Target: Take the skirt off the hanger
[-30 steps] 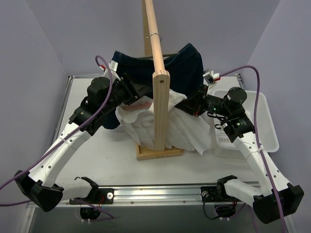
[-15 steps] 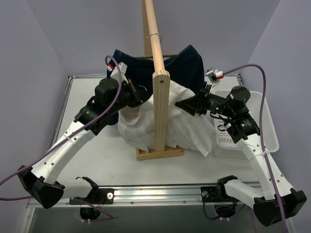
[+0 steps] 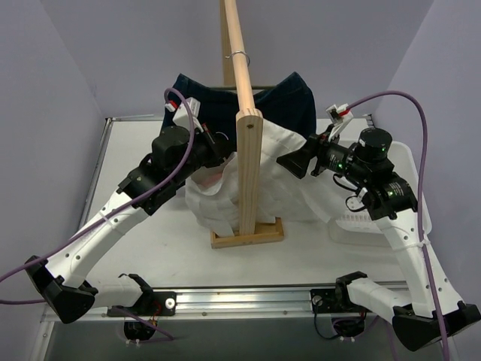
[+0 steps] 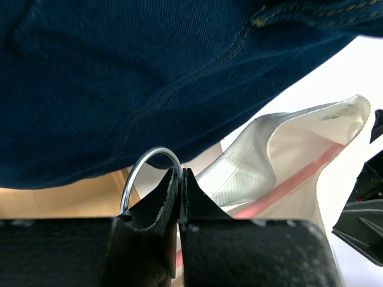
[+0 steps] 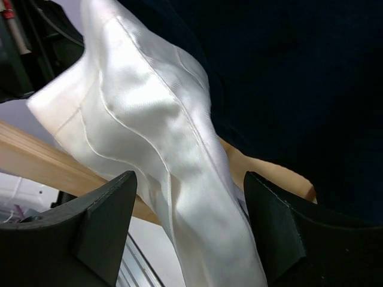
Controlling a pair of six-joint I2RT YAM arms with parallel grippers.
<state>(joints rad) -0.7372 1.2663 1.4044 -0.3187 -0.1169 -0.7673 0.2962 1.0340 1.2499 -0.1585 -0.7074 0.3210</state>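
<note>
The white satin skirt (image 3: 279,188) drapes round the wooden post, its upper edge lifted toward the left arm. My left gripper (image 3: 216,145) is shut on the hanger's thin metal hook (image 4: 141,171), pinched at the fingertips of the left gripper (image 4: 180,173). A pinkish-red strip (image 4: 288,188) of the hanger shows inside the skirt's waist (image 4: 311,137). My right gripper (image 3: 291,161) stands open at the skirt's right side. In the right wrist view the skirt (image 5: 149,119) hangs between the spread fingers of the right gripper (image 5: 190,179), which do not press on it.
A navy garment (image 3: 294,96) hangs from the wooden rail (image 3: 239,53) behind the skirt and fills the tops of both wrist views. The rack's post (image 3: 249,162) rises from a base (image 3: 248,235) at mid-table. A white bin (image 3: 415,197) sits at the right.
The left gripper has shut on the hanger hook. The right gripper has opened, let go of the skirt, and moved to the right.
</note>
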